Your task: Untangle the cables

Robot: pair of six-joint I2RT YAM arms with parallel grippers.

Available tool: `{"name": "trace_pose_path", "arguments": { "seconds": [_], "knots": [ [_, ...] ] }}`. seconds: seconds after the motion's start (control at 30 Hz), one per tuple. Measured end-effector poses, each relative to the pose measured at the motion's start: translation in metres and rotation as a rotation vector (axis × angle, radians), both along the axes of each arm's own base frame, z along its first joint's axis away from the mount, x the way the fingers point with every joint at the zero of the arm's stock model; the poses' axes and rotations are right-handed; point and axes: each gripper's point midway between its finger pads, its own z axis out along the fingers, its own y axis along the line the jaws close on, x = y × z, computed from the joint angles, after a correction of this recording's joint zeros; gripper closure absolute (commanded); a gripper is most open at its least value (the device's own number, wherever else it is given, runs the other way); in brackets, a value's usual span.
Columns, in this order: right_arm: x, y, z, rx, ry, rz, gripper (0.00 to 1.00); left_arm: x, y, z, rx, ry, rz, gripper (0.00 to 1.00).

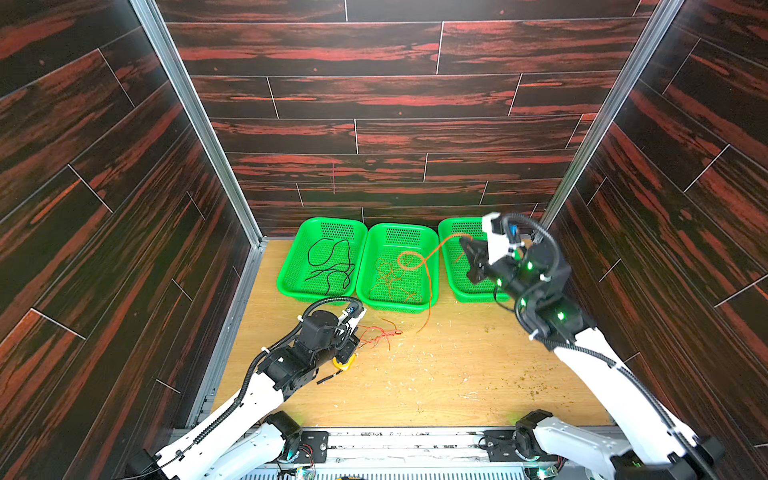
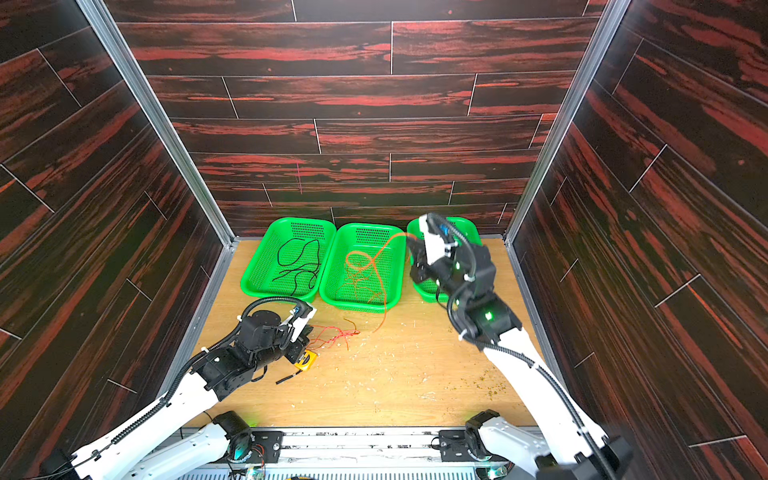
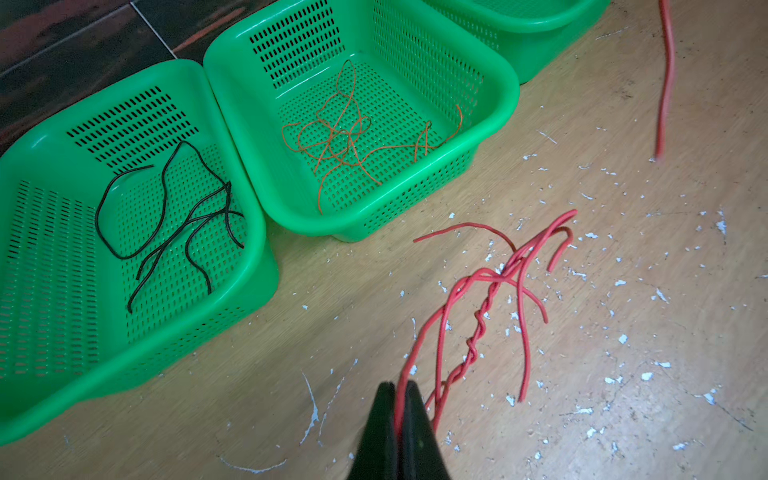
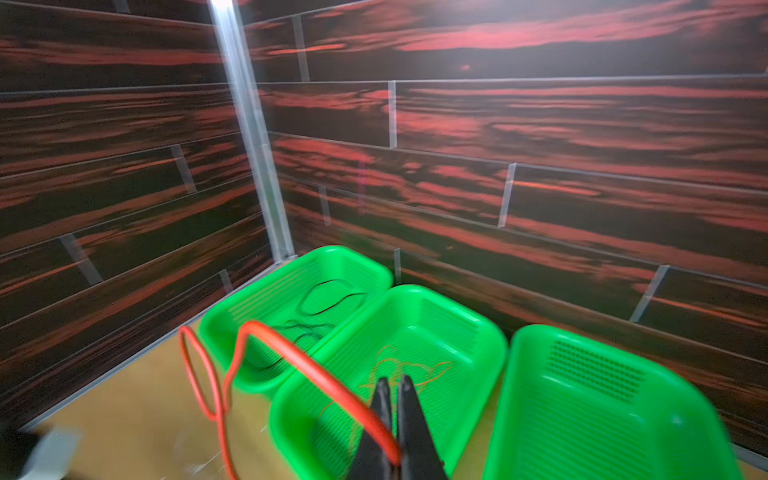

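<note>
On the wooden table lies a twisted bundle of red cable [image 1: 380, 334] [image 2: 336, 334] [image 3: 478, 328]. My left gripper [image 1: 353, 332] [image 2: 307, 332] [image 3: 398, 386] is shut on one of its strands. My right gripper [image 1: 467, 243] [image 2: 411, 243] [image 4: 392, 380] hovers over the right green basket [image 1: 469, 296] [image 4: 582, 415], shut on a separate red strand [image 1: 428, 286] [image 2: 384, 291] [image 4: 316, 365]. That strand loops over the middle basket [image 1: 399, 308] and hangs to the table, as the left wrist view [image 3: 665, 83] also shows. A black cable [image 1: 332, 266] [image 3: 166, 220] lies in the left basket [image 1: 291, 249]. A thin orange cable [image 1: 390, 282] [image 3: 340, 137] lies in the middle one.
The three baskets stand in a row against the back wall, which closes in with the side walls. A yellow object [image 1: 345, 363] and a short black stick [image 1: 328, 378] lie under the left arm. White flecks [image 3: 619, 282] litter the table.
</note>
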Motion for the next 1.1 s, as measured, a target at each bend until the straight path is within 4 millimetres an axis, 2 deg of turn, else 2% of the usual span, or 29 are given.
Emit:
{"name": "trace_pose_path", "arguments": {
  "seconds": [0.1, 0.3, 0.4, 0.5, 0.67, 0.77, 0.87, 1.0, 1.1],
  "knots": [
    [0.022, -0.014, 0.001, -0.007, 0.014, -0.061, 1.00, 0.001, 0.000, 0.001, -0.009, -0.003, 0.006, 1.00],
    [0.074, -0.073, -0.003, -0.013, 0.045, -0.254, 1.00, 0.007, -0.001, 0.011, -0.061, -0.022, 0.046, 1.00],
    [0.095, -0.101, -0.013, -0.019, 0.064, -0.336, 1.00, 0.008, -0.001, 0.019, -0.085, -0.028, 0.062, 1.00],
    [0.116, -0.128, -0.031, -0.029, 0.099, -0.408, 1.00, 0.012, -0.003, 0.034, -0.118, -0.049, 0.072, 1.00],
    [0.151, -0.161, -0.081, -0.047, 0.202, -0.493, 1.00, 0.016, -0.007, 0.056, -0.162, -0.080, 0.077, 1.00],
    [0.166, -0.175, -0.117, -0.049, 0.276, -0.526, 1.00, 0.019, -0.009, 0.063, -0.174, -0.088, 0.076, 1.00],
    [0.176, -0.179, -0.154, -0.056, 0.355, -0.535, 0.99, 0.021, -0.012, 0.066, -0.177, -0.085, 0.074, 1.00],
    [0.177, -0.177, -0.202, -0.058, 0.464, -0.529, 0.77, 0.025, -0.016, 0.071, -0.184, -0.082, 0.068, 1.00],
    [0.168, -0.175, -0.224, -0.058, 0.521, -0.523, 0.61, 0.027, -0.020, 0.075, -0.190, -0.081, 0.058, 1.00]
  ]
}}
